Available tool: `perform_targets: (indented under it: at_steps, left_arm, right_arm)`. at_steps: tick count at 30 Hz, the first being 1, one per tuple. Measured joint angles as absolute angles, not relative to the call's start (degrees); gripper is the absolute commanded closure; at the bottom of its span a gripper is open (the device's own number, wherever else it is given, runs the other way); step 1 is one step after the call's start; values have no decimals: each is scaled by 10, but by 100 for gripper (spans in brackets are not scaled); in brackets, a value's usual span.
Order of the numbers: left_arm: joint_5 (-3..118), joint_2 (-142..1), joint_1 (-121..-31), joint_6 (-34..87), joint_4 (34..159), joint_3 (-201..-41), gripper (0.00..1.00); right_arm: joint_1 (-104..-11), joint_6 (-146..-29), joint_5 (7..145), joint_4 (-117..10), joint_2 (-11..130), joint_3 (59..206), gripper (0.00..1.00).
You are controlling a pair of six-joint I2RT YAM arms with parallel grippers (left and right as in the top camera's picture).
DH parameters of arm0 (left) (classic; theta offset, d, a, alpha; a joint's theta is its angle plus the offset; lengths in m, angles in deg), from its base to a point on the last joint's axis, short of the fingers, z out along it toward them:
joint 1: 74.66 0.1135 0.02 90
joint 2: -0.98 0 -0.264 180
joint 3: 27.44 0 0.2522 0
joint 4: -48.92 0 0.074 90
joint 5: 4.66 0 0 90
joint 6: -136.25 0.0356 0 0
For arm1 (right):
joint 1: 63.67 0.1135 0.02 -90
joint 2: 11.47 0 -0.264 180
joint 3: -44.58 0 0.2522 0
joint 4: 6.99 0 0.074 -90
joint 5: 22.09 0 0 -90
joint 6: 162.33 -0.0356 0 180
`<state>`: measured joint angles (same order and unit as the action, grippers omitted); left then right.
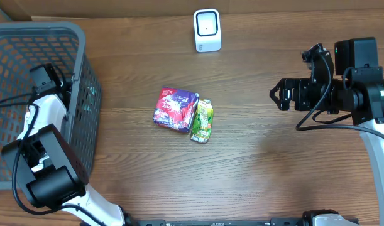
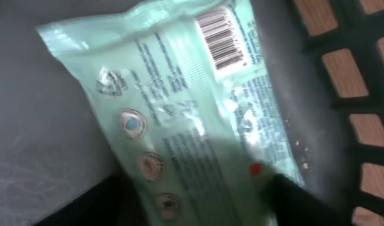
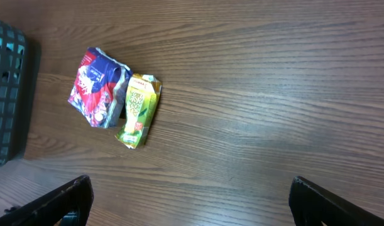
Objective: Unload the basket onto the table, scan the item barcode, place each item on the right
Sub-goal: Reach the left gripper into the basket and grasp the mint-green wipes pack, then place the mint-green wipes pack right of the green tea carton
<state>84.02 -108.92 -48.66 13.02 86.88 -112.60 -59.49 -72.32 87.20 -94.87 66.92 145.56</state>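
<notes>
Your left gripper (image 2: 195, 185) is down inside the grey basket (image 1: 86, 103). Its dark fingers (image 2: 292, 198) flank the lower end of a pale green packet (image 2: 179, 107), and you cannot tell whether they pinch it. The packet lies on the basket floor, barcode (image 2: 220, 39) facing the wrist camera. Your right gripper (image 3: 190, 188) hangs wide apart and empty, well right of the basket. Between them a red-purple packet (image 1: 175, 108) touches a green pouch (image 1: 203, 120). A small white scanner (image 1: 207, 30) stands farther back.
</notes>
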Motion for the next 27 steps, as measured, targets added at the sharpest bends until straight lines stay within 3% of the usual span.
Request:
perform_targets:
  at_steps: [2,3,4,9,19,27]
  left_arm:
    - [837,-1090,-487,123,869,-1126,85]
    - [836,-1090,-488,121,869,-1126,94]
    - [836,-1090,-487,120,868,-1126,96]
    - [838,-1090,-488,119,896,-1139,96]
    - [879,-1073,-488,130,1122,-1225,96]
    - [901,-937,-490,150,1245,-1362,96]
  right_arm:
    - [-595,-723,872,-949,669,1456,0]
    - [-595,-723,872,-949,669,1456,0]
    - [-595,-723,872,-949,669,1456,0]
    - [-595,-723,872,-949,669,1456,0]
    - [-595,-723,872,-949,669,1456,0]
    - [-595,-723,872,-949,669,1456,0]
